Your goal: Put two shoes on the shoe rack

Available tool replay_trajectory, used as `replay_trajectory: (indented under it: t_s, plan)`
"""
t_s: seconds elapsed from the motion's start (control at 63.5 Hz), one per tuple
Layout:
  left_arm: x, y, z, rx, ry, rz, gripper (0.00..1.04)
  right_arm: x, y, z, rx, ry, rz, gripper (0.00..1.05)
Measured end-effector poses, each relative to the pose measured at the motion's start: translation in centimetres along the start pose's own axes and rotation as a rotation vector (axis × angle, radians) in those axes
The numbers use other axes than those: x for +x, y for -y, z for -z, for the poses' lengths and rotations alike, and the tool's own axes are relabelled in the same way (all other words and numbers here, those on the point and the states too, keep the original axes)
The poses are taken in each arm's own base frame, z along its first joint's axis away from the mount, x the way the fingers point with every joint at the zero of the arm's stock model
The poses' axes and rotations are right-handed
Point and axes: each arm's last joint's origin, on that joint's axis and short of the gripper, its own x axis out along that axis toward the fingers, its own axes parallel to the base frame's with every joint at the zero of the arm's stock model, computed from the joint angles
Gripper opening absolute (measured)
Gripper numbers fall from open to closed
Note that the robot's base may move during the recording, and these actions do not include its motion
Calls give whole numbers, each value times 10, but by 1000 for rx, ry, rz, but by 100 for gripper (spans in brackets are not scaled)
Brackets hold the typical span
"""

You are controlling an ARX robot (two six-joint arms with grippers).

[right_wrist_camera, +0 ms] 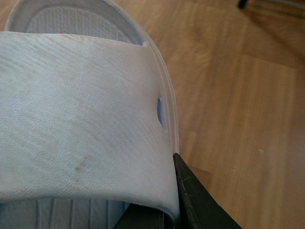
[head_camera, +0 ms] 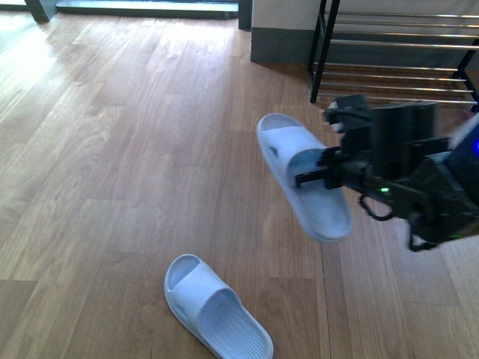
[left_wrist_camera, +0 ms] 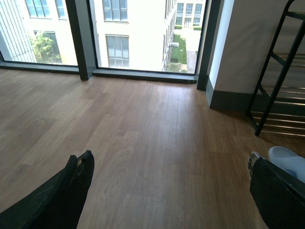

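Front view: right end effector (head_camera: 318,176) clamps the light blue rubber slide (head_camera: 288,149), long axis eleven-to-five; black-framed chrome-barred shoe rack (head_camera: 322,52) lies at one o'clock; left end effector (left_wrist_camera: 167,162) gapes.

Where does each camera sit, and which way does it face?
Front: on body, facing ahead and down; right tool grips held slide; floor slide, shoe rack beyond.
Left wrist: on left arm, facing windows; left tool open, fingers showing.
Right wrist: on right arm, close over held slide; both fingers show.
Shared: shoe rack, front and left wrist.
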Motion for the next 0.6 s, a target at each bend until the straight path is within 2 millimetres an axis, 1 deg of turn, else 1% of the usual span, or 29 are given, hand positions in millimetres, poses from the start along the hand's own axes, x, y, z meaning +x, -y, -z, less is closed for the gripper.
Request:
replay_trajectory:
  t_s: [0.11, 0.126, 0.157, 0.189, 0.205, 0.252, 0.283, 0.362, 0.441, 0.519, 0.598]
  plan:
    - [0, 0, 0, 0, 0, 0, 95, -66, 49, -9, 61, -20, 68, 2]
    - [0, 0, 0, 0, 0, 0, 95, -80, 58, -12, 75, -14, 86, 2]
    - [0, 0, 0, 0, 0, 0, 95, -97, 69, -16, 93, -6, 102, 2]
    - [0, 0, 0, 0, 0, 0, 95, -114, 79, -20, 105, 7, 123, 2]
    - [0, 0, 0, 0, 0, 0, 95, -127, 85, -24, 112, 19, 138, 2]
    - [0, 0, 0, 0, 0, 0, 95, -150, 94, -28, 128, 41, 144, 2]
    - [0, 0, 0, 0, 0, 0, 95, -161, 97, -29, 134, 51, 143, 2]
    - [0, 0, 0, 0, 0, 0, 95, -183, 99, -29, 147, 70, 128, 2]
    - [0, 0, 0, 0, 0, 0, 95, -196, 102, -29, 155, 97, 109, 2]
    - [0, 0, 0, 0, 0, 0, 95, -203, 103, -27, 159, 112, 94, 2]
    - [0, 0, 0, 0, 0, 0, 95, -204, 104, -26, 162, 111, 100, 2]
